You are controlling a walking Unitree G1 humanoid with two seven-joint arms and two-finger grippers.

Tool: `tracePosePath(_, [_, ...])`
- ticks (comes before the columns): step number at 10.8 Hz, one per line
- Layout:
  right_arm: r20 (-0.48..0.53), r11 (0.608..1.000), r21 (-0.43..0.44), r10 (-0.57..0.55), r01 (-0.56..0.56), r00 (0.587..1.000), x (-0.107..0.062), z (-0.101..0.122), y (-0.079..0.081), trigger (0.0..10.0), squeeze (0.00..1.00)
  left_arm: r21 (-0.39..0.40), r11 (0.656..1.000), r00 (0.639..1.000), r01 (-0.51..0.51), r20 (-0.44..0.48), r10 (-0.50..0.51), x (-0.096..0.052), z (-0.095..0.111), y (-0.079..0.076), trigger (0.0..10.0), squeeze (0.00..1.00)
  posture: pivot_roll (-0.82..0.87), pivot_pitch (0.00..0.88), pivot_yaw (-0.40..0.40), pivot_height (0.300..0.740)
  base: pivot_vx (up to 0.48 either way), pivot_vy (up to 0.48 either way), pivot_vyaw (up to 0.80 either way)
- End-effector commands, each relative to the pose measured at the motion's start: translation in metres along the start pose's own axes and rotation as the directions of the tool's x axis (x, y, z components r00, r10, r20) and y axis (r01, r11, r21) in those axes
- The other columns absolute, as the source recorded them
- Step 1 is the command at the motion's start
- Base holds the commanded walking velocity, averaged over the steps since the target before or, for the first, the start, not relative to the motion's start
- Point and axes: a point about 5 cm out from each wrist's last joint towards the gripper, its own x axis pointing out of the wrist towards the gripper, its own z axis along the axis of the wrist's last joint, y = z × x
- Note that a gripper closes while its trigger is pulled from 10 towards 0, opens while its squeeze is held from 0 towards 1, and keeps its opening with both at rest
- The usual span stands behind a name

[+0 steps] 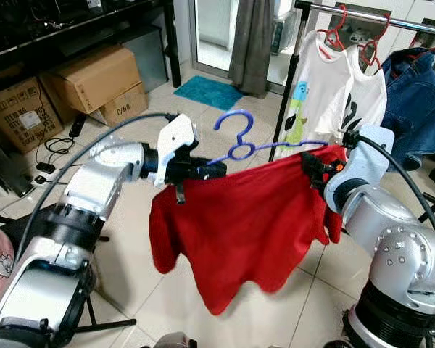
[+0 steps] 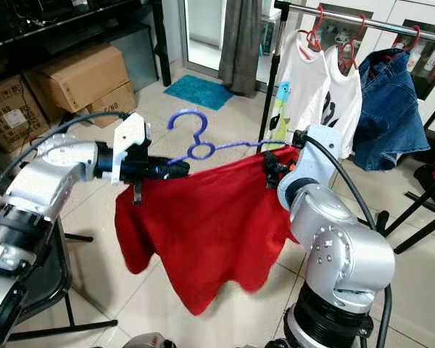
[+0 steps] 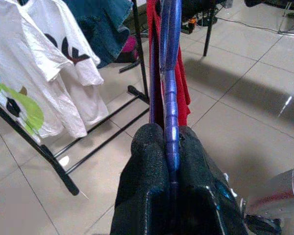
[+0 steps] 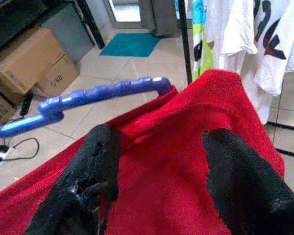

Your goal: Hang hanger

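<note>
The blue plastic hanger point(image 1: 241, 138) is up in the air between the two arms, in front of the metal clothes rack point(image 1: 362, 14). Its long bar lies almost flat and runs from the robot's left side to its right side. Its hook points up and curls toward the left. A red cloth shirt point(image 1: 239, 225) hangs down from the hanger.

The left gripper point(image 1: 216, 170) is squeezed tight on the left end of the blue hanger; in the left wrist view the blue bar sits pinched between the two black fingers point(image 3: 149, 176). The right gripper point(image 4: 159, 161) is at the right end of the hanger with its fingers spread wide, one on each side of a hump of red shirt.

On the rack hang two white T-shirts with pictures point(image 1: 326, 94) on red hangers point(image 1: 337, 32), and a blue denim jacket point(image 1: 417, 94) beside them. Brown cardboard boxes point(image 1: 94, 80) sit on the tiled floor point(image 1: 130, 290) far to the left, near a small teal mat point(image 1: 209, 91).
</note>
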Motion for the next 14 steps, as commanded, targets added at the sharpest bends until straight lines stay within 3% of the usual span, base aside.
tracePosePath(1, [0.006, 1.0, -0.004, -0.017, 0.017, 1.0, 0.002, 0.001, -0.001, 7.8, 0.0, 0.033, 0.999, 0.999, 0.012, 0.031, -0.013, -0.002, 0.01, -0.001, 0.0, 0.0, 0.02, 0.027, 0.023, 0.74, 0.0, 0.0, 0.0])
tracePosePath(3, [0.006, 1.0, 0.003, -0.023, 0.023, 1.0, 0.003, 0.001, -0.001, 6.2, 0.0, 0.033, 0.999, 0.999, 0.017, 0.028, -0.018, -0.001, 0.01, -0.003, 0.0, 0.0, 0.03, 0.024, 0.018, 0.74, 0.0, 0.0, 0.0])
tracePosePath(4, [0.005, 1.0, 0.002, -0.021, 0.021, 1.0, 0.004, 0.001, 0.0, 4.2, 0.0, 0.033, 0.999, 1.0, 0.018, 0.024, -0.019, -0.002, 0.01, -0.004, 0.0, 0.0, 0.03, 0.023, 0.015, 0.74, 0.0, 0.0, 0.0])
tracePosePath(6, [0.004, 1.0, -0.003, -0.016, 0.016, 1.0, 0.004, 0.001, 0.0, 2.8, 0.0, 0.029, 0.999, 1.0, 0.015, 0.022, -0.016, -0.004, 0.008, -0.009, 0.0, 0.0, 0.03, 0.04, 0.005, 0.74, 0.0, 0.0, 0.0])
tracePosePath(7, [0.001, 1.0, -0.005, -0.012, 0.012, 1.0, 0.003, 0.0, 0.001, 0.3, 0.0, 0.03, 0.999, 1.0, 0.014, 0.017, -0.015, -0.005, 0.007, -0.013, 0.0, 0.0, 0.03, 0.05, 0.002, 0.74, 0.0, 0.0, 0.0])
tracePosePath(14, [-0.024, 0.999, -0.024, 0.029, -0.029, 0.999, -0.004, -0.008, 0.001, 0.0, 0.0, 0.037, 0.998, 0.998, -0.059, -0.019, 0.059, -0.005, 0.003, -0.037, 0.0, 0.0, 0.03, 0.075, -0.023, 0.74, 0.0, 0.0, 0.0])
